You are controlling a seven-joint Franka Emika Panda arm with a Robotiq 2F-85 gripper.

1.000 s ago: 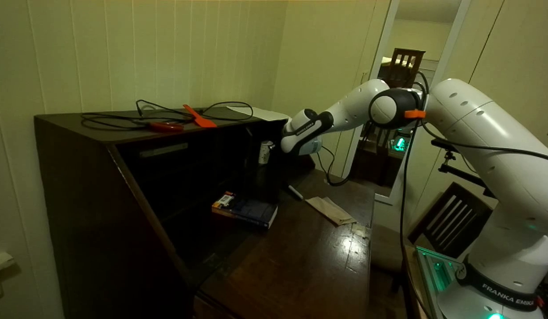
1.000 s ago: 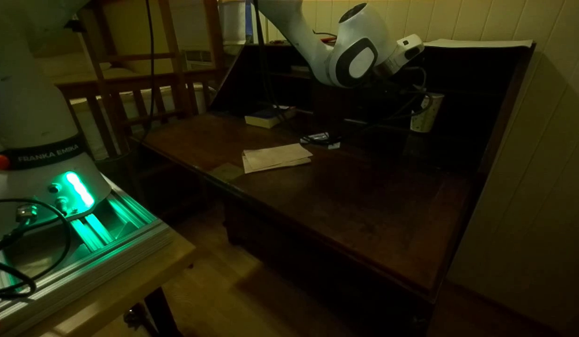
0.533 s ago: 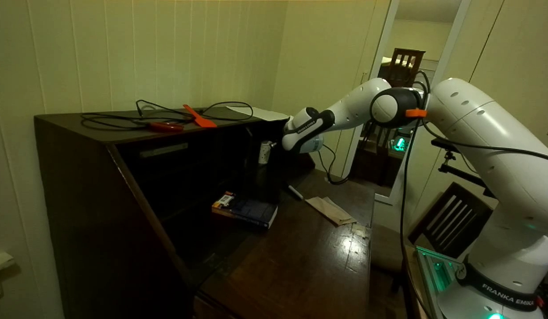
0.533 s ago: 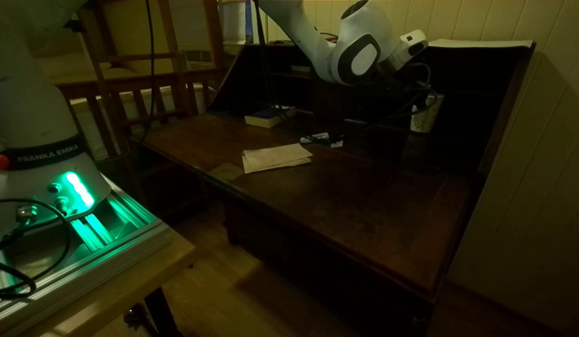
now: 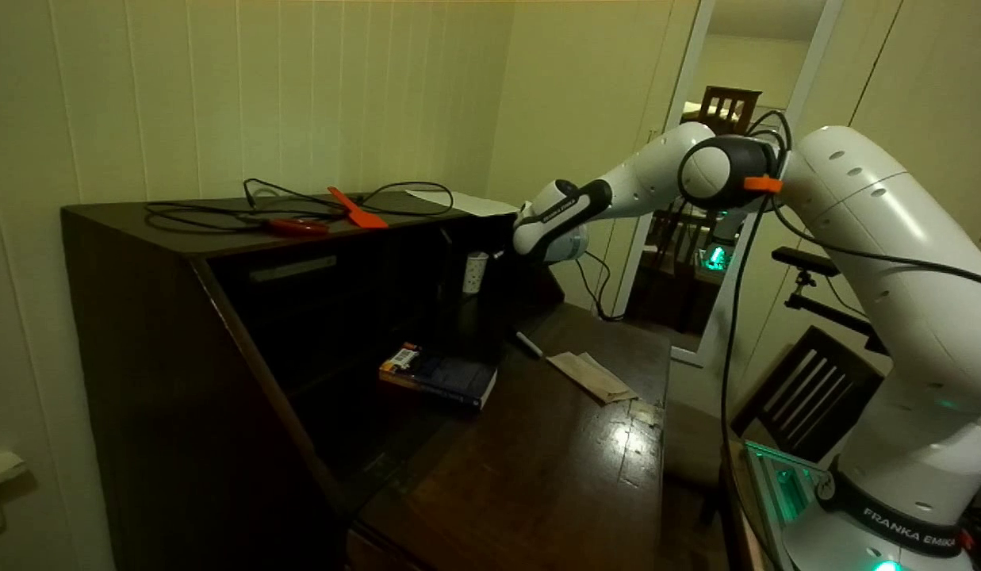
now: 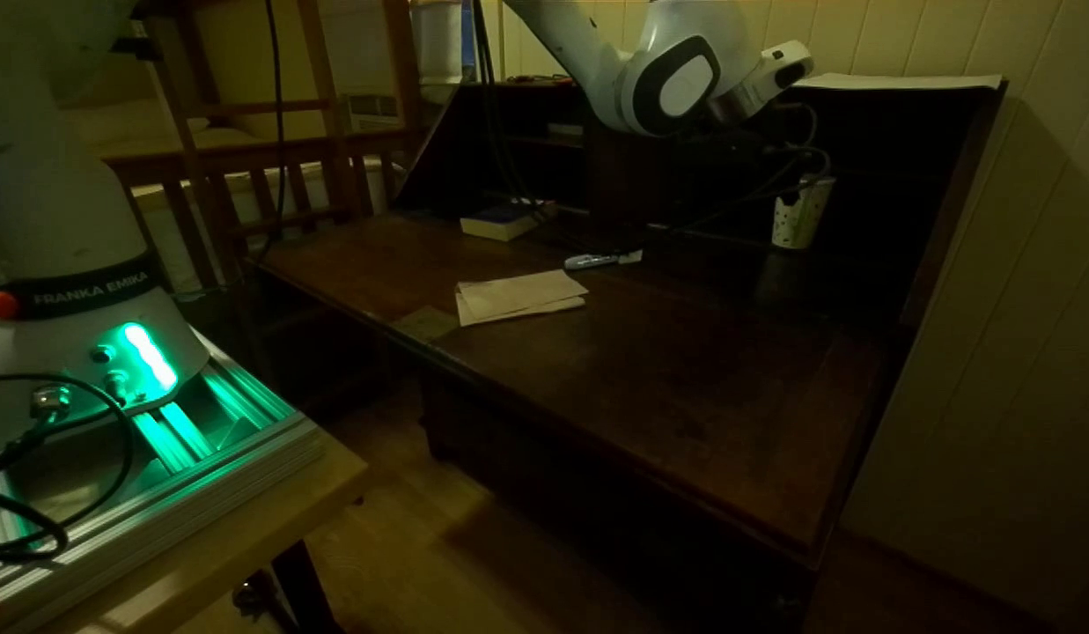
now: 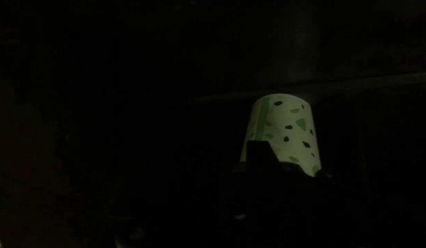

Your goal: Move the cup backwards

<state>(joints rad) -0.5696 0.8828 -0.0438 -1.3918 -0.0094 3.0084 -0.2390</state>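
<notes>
**At the dark rear of the bench point(image 5: 522, 476), the cup point(image 5: 475, 274) stands near a closed pincer point(image 7: 262, 148)**

Seen from the wrist, the cup sits right of centre, extending beyond the pincer's tip. It is white, scattered with dark and green flecks, and a green stripe runs along its left side. The black tip covers a patch low on that same side, and the bulk of the pincer hides the cup's near end.

Both exterior views show the cup upright. In an exterior view the arm point(image 5: 653, 178) extends from the right, its end just beside the cup and slightly above it; the pincer itself is lost in shadow there. In an exterior view a cable point(image 6: 815, 128) loops just above the cup, and a dark shape covers part of its upper left side.

As for the pincer, its fingers are together, showing as a single narrow black block. The cup is outside them rather than between them. Whether that block touches the cup's wall or merely stands in front of it cannot be told in such darkness.

Well apart from the cup, nearer the middle of the bench, lie a book point(image 5: 438, 377) and a folded paper point(image 5: 592, 377).
</notes>
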